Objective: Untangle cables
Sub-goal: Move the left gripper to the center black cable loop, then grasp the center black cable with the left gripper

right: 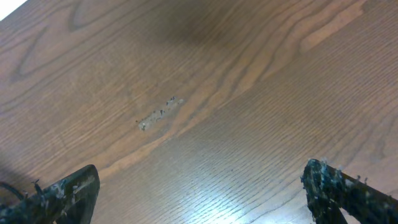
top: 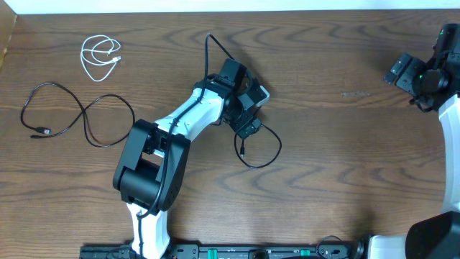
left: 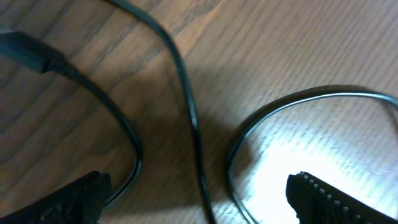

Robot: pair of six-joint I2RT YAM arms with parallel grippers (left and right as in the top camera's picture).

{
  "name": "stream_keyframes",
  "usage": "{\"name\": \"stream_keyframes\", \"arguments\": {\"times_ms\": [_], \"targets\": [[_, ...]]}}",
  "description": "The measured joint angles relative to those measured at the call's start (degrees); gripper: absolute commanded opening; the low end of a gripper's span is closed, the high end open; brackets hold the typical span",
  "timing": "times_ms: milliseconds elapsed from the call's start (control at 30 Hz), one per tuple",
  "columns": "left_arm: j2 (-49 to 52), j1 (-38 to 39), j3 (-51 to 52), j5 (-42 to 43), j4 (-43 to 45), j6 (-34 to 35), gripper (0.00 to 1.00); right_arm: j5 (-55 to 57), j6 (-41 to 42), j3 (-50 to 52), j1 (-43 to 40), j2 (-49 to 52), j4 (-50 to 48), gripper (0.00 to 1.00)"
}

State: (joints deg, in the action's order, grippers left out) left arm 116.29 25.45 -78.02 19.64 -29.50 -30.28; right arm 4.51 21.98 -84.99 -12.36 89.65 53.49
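Left pincer [left: 202,200]: nearest the lens in the left wrist view. Jaws wide apart, nothing gripped. Dark ribbed fingertips [left: 339,198] sit at the lower corners of that view, close above the dark brown wood-grain counter [top: 345,180].
Thin black looped cable [top: 271,152]: flat on the counter, directly beneath the left pincer. It spills out on the pincer's near right side as an open loop. Contact with either fingertip cannot be confirmed.
Strands between the jaws: three black runs cross the gap. One curves close past the left fingertip, one runs nearly straight through the middle, and one arcs towards the right fingertip. Whether all three belong to one cable cannot be told.
Small black plug end [left: 28,51]: ahead of the left fingertip, lying on the wood, slightly blurred.
Thin white coiled cable [top: 99,57]: well apart from the left pincer, far out to its left. It is a small loose coil.
Long thin black cable [top: 86,115]: also well to the left of the left pincer, nearer the robot than the white one. It sprawls in wavy loops and does not touch the white cable.
Right pincer [right: 202,198]: jaws wide, holding nothing. It hovers over wood grain, well apart from every cable.
Pale scuff mark [right: 158,113]: on the counter, ahead of the right pincer.
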Motion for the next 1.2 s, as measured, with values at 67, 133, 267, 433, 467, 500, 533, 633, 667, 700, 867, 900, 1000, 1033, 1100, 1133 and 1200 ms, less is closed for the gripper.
{"name": "stream_keyframes", "arguments": {"times_ms": [67, 133, 267, 433, 467, 500, 533, 633, 667, 700, 867, 900, 1000, 1033, 1100, 1133, 1200], "targets": [[0.33, 0.00, 0.00, -0.92, 0.00, -0.02, 0.94, 0.02, 0.00, 0.00, 0.00, 0.00, 0.00, 0.99], [0.92, 0.00, 0.00, -1.53, 0.02, -0.02, 0.94, 0.00, 0.00, 0.00, 0.00, 0.00, 0.00, 0.99], [1.70, 0.00, 0.00, -2.05, 0.81, -1.07, 0.93, 0.00, 0.00, 0.00, 0.00, 0.02, 0.00, 0.99], [1.84, 0.00, 0.00, -2.36, 1.03, -1.77, 0.86, 0.00, 0.00, 0.00, 0.00, 0.02, 0.00, 0.99], [1.90, 0.00, 0.00, -2.45, 1.09, -1.90, 0.84, 0.00, 0.00, 0.00, 0.00, 0.00, 0.00, 0.99], [1.90, 0.00, 0.00, -2.58, 1.11, -2.03, 0.82, 0.00, 0.00, 0.00, 0.00, 0.02, 0.00, 0.99], [1.92, 0.00, 0.00, -2.71, 1.14, -2.25, 0.80, 0.00, 0.00, 0.00, 0.00, 0.00, 0.00, 0.99], [1.97, 0.00, -0.02, -3.04, 1.01, -2.73, 0.73, 0.00, 0.00, 0.00, 0.00, 0.02, 0.00, 0.99], [1.97, 0.00, -0.04, -3.06, 0.83, -2.78, 0.71, 0.00, 0.00, 0.00, 0.00, 0.00, 0.00, 0.99], [1.97, 0.00, -0.07, -3.06, 0.57, -2.78, 0.69, 0.00, 0.00, 0.00, 0.00, 0.00, 0.00, 0.99], [1.97, 0.00, -0.42, -3.06, -1.38, -2.99, 0.68, 0.00, 0.00, 0.00, 0.00, 0.00, 0.00, 0.99], [1.97, 0.00, -0.50, -3.04, -1.79, -2.99, 0.68, 0.00, 0.00, 0.00, 0.00, 0.00, 0.00, 0.99], [1.97, 0.00, -0.85, -3.04, -3.78, -2.99, 0.68, 0.00, 0.00, 0.00, 0.00, 0.02, 0.00, 0.99], [1.97, 0.00, -0.92, -3.04, -4.20, -2.99, 0.68, 0.00, 0.00, 0.00, 0.00, 0.00, 0.00, 0.99], [1.97, 0.00, -1.05, -3.04, -4.92, -2.99, 0.68, 0.02, 0.00, 0.00, 0.00, 0.00, 0.00, 0.99], [1.95, 0.00, -1.09, -3.04, -5.25, -2.99, 0.68, 0.00, 0.00, 0.00, 0.00, 0.00, 0.00, 0.99], [1.95, 0.11, -1.16, -3.04, -5.68, -2.99, 0.68, 0.00, 0.00, 0.00, 0.00, 0.00, 0.00, 0.99]]}}
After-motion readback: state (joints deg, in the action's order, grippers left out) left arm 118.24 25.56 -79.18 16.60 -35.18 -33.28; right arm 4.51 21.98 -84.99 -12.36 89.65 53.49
